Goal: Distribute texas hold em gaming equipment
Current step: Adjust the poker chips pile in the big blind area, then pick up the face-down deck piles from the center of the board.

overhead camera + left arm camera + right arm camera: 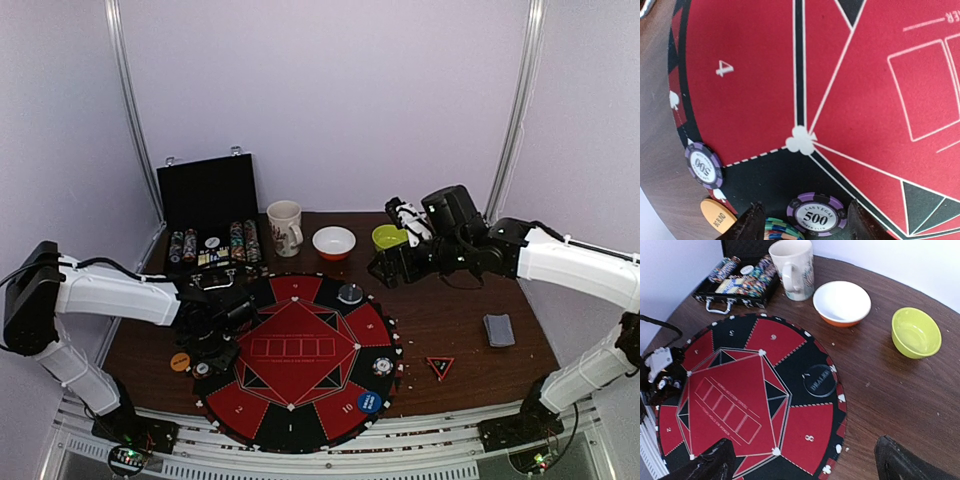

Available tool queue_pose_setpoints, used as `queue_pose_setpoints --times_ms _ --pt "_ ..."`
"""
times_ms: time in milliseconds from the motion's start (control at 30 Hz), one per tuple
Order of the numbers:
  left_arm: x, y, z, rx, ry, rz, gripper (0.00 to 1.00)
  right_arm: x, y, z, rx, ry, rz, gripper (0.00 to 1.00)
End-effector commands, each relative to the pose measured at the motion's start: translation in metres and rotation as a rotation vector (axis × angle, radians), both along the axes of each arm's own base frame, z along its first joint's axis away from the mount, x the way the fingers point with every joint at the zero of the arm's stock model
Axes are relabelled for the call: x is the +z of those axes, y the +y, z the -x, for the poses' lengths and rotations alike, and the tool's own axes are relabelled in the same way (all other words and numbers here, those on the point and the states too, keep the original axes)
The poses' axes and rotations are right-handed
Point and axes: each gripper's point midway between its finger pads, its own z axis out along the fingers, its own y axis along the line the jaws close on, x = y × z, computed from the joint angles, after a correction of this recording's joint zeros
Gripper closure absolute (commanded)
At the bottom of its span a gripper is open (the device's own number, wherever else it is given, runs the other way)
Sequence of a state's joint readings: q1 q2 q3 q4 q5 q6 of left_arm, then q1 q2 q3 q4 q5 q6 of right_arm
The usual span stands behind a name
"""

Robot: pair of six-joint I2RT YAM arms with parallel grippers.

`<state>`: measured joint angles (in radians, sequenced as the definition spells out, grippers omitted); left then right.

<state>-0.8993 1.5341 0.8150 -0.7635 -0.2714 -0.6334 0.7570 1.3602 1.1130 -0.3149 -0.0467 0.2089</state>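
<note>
Judging from above, distribution is partly done: a striped chip (382, 366), blue disc (369, 402) and orange disc (180, 362) are set around the mat (240, 405). The card deck (498, 329), at 3 o'clock on the desk (450, 300), lies undealt, long axis 12-to-6.

At the left wrist, the left pincer (806, 207) is spread about a flat purple chip (816, 214); whether anything is gripped cannot be told.

At the right wrist, the right pincer (810, 462) is spread wide, empty.

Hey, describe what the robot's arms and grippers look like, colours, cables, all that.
The left arm and right arm share white tubular links joined by black motor housings, on black bases with small green lights. Thin black cables loop along them. The left gripper and right gripper each have two blunt black fingers.
</note>
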Motion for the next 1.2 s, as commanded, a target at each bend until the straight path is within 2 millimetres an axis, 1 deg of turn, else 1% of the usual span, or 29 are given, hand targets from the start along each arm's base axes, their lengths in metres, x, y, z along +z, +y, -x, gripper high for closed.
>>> queue_pose_setpoints --times_ms 0,33,67,100,133,200,267,367,400,467,500,567,667,700,733,800,867,933,1000,1067,1167 --pt "0.036 -0.022 -0.031 -0.053 -0.121 0.050 0.39 0.001 -0.037 -0.006 -0.153 0.041 0.162 0.00" --pt "0.052 -0.029 -0.042 -0.065 -0.173 0.070 0.38 -0.002 -0.053 -0.007 -0.209 0.058 0.208 0.00" --pt "0.069 -0.038 -0.054 -0.078 -0.226 0.091 0.37 -0.003 -0.073 -0.010 -0.285 0.069 0.253 0.00" --pt "0.089 -0.048 -0.066 -0.098 -0.279 0.122 0.37 -0.007 -0.086 -0.007 -0.327 0.099 0.279 0.00" --pt "0.116 -0.063 -0.081 -0.124 -0.348 0.165 0.36 -0.008 -0.108 -0.007 -0.396 0.126 0.302 0.00" --pt "0.156 -0.083 -0.105 -0.154 -0.454 0.233 0.30 -0.014 -0.145 -0.002 -0.487 0.177 0.353 0.00" --pt "0.189 -0.099 -0.131 -0.185 -0.549 0.306 0.23 -0.025 -0.183 0.011 -0.556 0.267 0.418 0.00" --pt "0.230 -0.116 -0.173 -0.189 -0.684 0.415 0.15 -0.034 -0.231 0.029 -0.662 0.409 0.491 0.00" --pt "0.238 -0.119 -0.185 -0.186 -0.710 0.446 0.13 -0.038 -0.240 0.035 -0.677 0.466 0.489 0.00" --pt "0.255 -0.129 -0.204 -0.203 -0.761 0.521 0.11 -0.049 -0.251 0.048 -0.711 0.553 0.493 0.00" --pt "0.260 -0.133 -0.211 -0.219 -0.781 0.546 0.10 -0.057 -0.252 0.054 -0.723 0.591 0.486 0.00" --pt "0.270 -0.133 -0.223 -0.244 -0.826 0.553 0.09 -0.079 -0.252 0.068 -0.722 0.666 0.473 0.00" --pt "0.269 -0.128 -0.231 -0.273 -0.841 0.510 0.09 -0.116 -0.265 0.090 -0.746 0.780 0.482 0.00" --pt "0.266 -0.125 -0.231 -0.274 -0.834 0.504 0.09 -0.125 -0.270 0.092 -0.757 0.805 0.474 0.00" --pt "0.262 -0.121 -0.231 -0.275 -0.828 0.500 0.09 -0.128 -0.275 0.091 -0.782 0.813 0.467 0.00" --pt "0.257 -0.113 -0.228 -0.264 -0.824 0.493 0.09 -0.128 -0.285 0.087 -0.819 0.825 0.462 0.00" --pt "0.259 -0.104 -0.224 -0.245 -0.833 0.487 0.09 -0.131 -0.291 0.085 -0.816 0.830 0.476 0.00" --pt "0.258 -0.100 -0.218 -0.251 -0.825 0.485 0.09 -0.140 -0.288 0.085 -0.789 0.871 0.454 0.00" --pt "0.254 -0.096 -0.213 -0.265 -0.817 0.465 0.09 -0.148 -0.276 0.084 -0.742 0.923 0.412 0.00" --pt "0.255 -0.092 -0.213 -0.257 -0.824 0.442 0.08 -0.153 -0.278 0.084 -0.745 0.948 0.434 0.00" --pt "0.257 -0.091 -0.214 -0.257 -0.825 0.435 0.08 -0.159 -0.281 0.083 -0.747 0.985 0.458 0.00"
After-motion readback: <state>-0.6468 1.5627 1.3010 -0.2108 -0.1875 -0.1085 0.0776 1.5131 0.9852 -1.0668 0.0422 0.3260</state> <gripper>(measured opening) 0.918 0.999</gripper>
